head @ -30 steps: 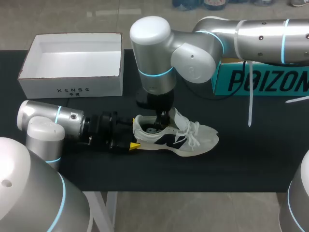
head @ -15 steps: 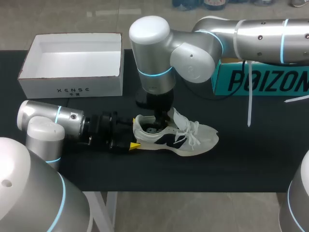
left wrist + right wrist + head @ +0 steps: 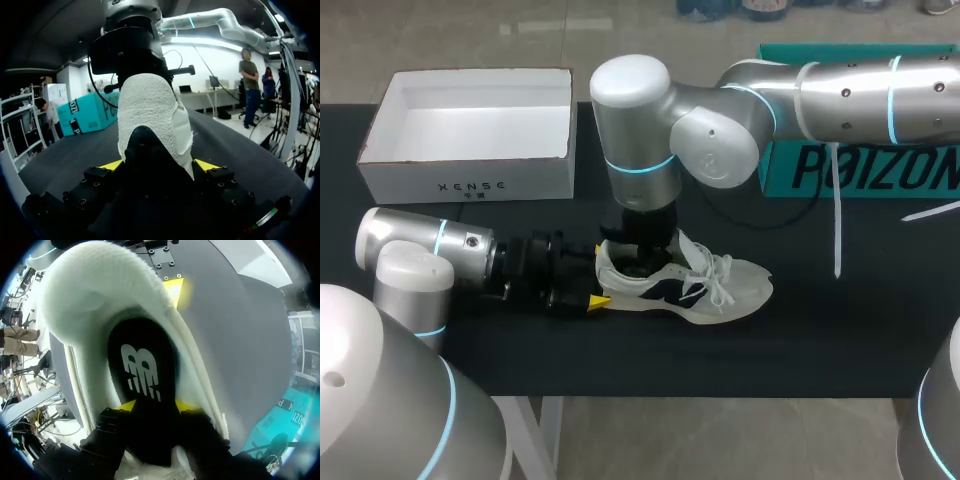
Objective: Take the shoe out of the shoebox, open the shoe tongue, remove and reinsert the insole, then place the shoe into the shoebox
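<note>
A white and navy shoe (image 3: 720,285) stands upright on the black table, toe pointing right. My left gripper (image 3: 597,290) holds its heel: in the left wrist view the white heel (image 3: 150,110) sits between both yellow-tipped fingers (image 3: 111,165), which touch it from two sides. My right gripper (image 3: 640,262) points straight down into the shoe's opening. In the right wrist view the black insole (image 3: 142,370) with its white logo lies inside the shoe (image 3: 85,285), and its near end lies between the spread fingers of the right gripper (image 3: 157,410).
The open white shoebox (image 3: 470,180) stands at the back left with nothing in it. A teal box (image 3: 860,165) stands at the back right, behind my right arm. A white strap hangs from that arm near the shoe's toe.
My right arm has come down and a little toward the front, so its wrist now sits lower over the shoe's opening. The left arm and the shoe have stayed put.
</note>
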{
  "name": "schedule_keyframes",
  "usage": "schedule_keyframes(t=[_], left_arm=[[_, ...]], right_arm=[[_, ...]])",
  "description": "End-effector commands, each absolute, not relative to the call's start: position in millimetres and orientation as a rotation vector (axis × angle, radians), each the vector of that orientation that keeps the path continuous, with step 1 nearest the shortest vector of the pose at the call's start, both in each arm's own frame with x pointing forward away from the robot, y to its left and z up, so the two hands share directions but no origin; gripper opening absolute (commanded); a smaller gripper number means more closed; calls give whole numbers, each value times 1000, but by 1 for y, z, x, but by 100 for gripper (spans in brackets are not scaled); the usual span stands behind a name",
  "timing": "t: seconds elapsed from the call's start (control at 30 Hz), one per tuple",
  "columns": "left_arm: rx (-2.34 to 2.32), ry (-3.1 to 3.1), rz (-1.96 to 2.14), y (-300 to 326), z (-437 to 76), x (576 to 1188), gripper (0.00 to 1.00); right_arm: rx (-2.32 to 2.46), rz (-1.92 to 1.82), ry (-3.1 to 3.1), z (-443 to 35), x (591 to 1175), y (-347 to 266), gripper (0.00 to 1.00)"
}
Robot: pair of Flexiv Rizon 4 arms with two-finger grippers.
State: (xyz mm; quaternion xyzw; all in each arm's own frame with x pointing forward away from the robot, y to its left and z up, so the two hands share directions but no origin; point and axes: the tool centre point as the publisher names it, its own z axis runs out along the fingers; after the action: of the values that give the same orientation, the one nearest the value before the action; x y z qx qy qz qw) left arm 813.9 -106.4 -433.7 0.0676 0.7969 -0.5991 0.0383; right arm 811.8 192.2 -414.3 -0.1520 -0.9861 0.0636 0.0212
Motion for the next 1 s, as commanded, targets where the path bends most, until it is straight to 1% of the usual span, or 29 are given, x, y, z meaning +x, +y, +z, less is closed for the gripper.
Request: schedule_keyframes(t=[0.03,0.07,0.1,0.13,0.43,1.0], left_arm=[[209,2444,-1837,-106,-435,814,0],[209,2444,-1837,-106,-435,814,0],[209,2444,-1837,-106,-435,814,0],[209,2444,-1837,-106,-435,814,0],[209,2444,-1837,-106,-435,814,0],[209,2444,-1837,-106,-435,814,0]], right_arm=[[-454,210,-3039,-445,802,194,44],[-451,211,-3038,-446,801,194,43],[-452,211,-3036,-448,797,193,18],[-455,210,-3035,-448,796,192,0],[-501,157,-3058,-435,788,185,0],[-550,78,-3098,-402,793,186,0]])
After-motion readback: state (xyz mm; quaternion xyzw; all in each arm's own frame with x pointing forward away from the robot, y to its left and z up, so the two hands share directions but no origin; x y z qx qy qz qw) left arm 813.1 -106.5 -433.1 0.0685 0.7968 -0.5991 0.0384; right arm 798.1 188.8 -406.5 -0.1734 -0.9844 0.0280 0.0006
